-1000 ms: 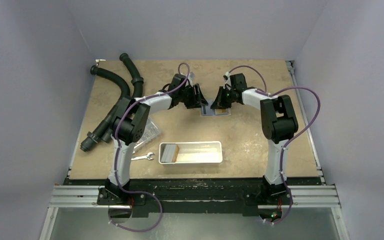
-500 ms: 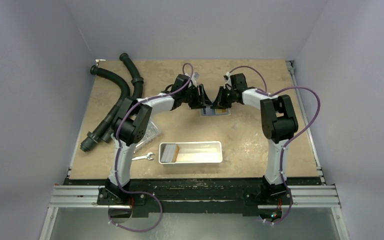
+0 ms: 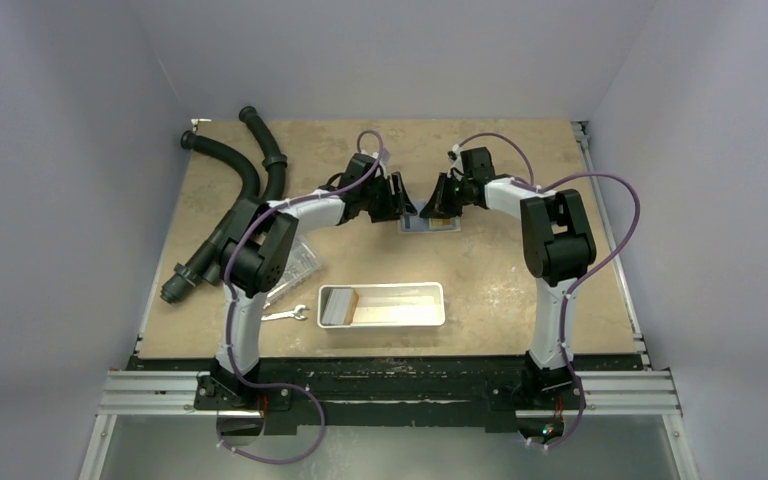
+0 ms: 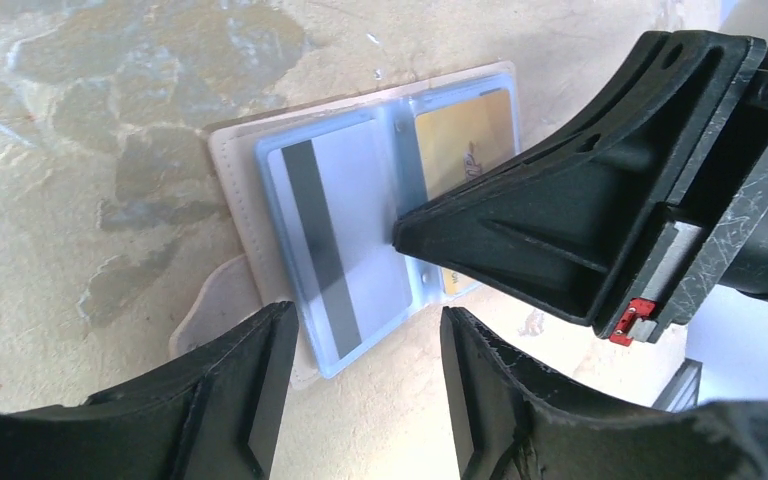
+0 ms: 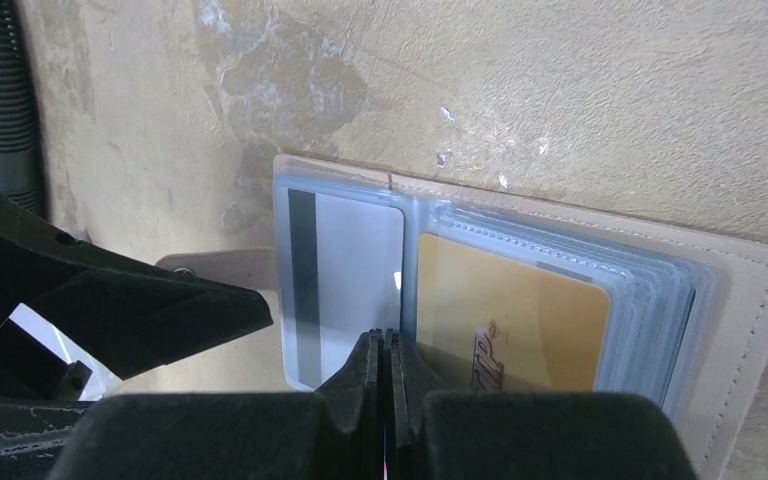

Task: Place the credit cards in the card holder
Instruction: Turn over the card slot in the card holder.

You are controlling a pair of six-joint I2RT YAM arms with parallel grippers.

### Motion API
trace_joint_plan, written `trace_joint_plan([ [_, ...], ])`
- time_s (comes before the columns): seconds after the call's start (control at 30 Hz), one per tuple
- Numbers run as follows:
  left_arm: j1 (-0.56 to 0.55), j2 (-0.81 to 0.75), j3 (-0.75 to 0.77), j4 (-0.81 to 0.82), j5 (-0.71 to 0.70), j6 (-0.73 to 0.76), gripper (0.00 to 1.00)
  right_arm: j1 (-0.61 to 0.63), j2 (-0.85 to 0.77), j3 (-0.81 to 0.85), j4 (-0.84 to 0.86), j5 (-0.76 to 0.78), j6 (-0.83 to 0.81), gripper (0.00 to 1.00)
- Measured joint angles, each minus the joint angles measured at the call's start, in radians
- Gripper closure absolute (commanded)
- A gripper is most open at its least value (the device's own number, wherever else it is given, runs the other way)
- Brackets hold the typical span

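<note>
**Right gripper pinning the open holder, left gripper standing free**

Right gripper (image 5: 387, 345) is shut, with nothing between its fingers. We are resting its closed tip on the card holder (image 5: 750, 300), just beside the centre fold. Left gripper (image 4: 365, 318) is hovering over the holder's near left corner with its jaws apart and nothing in them.

The holder is lying open and flat near the middle of the table, between the two grippers. A grey card (image 5: 355, 270) with a dark stripe is sitting in the left panel and a tan card (image 5: 515, 310) in the right.

Toward the near edge, the white tray (image 3: 400, 324) is holding what we are taking for further cards (image 3: 341, 303) at its left end.

We are judging these cards to be light, stiff and slick, and hard to lift off a flat floor. Pinching one across its short edge should be safest. The holder looks soft and springy at the fold, so we are expecting it to need pinning while a card is sliding in.
</note>
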Motion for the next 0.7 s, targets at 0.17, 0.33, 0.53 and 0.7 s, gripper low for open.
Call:
trace_joint_plan([
  [0.17,0.0,-0.009,-0.011,-0.005,-0.026,0.005,0.41,0.0,0.0,0.0,0.0,0.0,0.0,1.0],
  [0.33,0.0,-0.009,-0.011,0.007,0.001,0.004,0.41,0.0,0.0,0.0,0.0,0.0,0.0,1.0],
  [0.53,-0.001,-0.009,-0.011,0.034,0.031,-0.007,0.4,0.0,0.0,0.0,0.0,0.0,0.0,1.0],
  [0.7,-0.001,-0.009,-0.012,0.029,0.013,-0.013,0.39,0.0,0.0,0.0,0.0,0.0,-0.001,1.0],
])
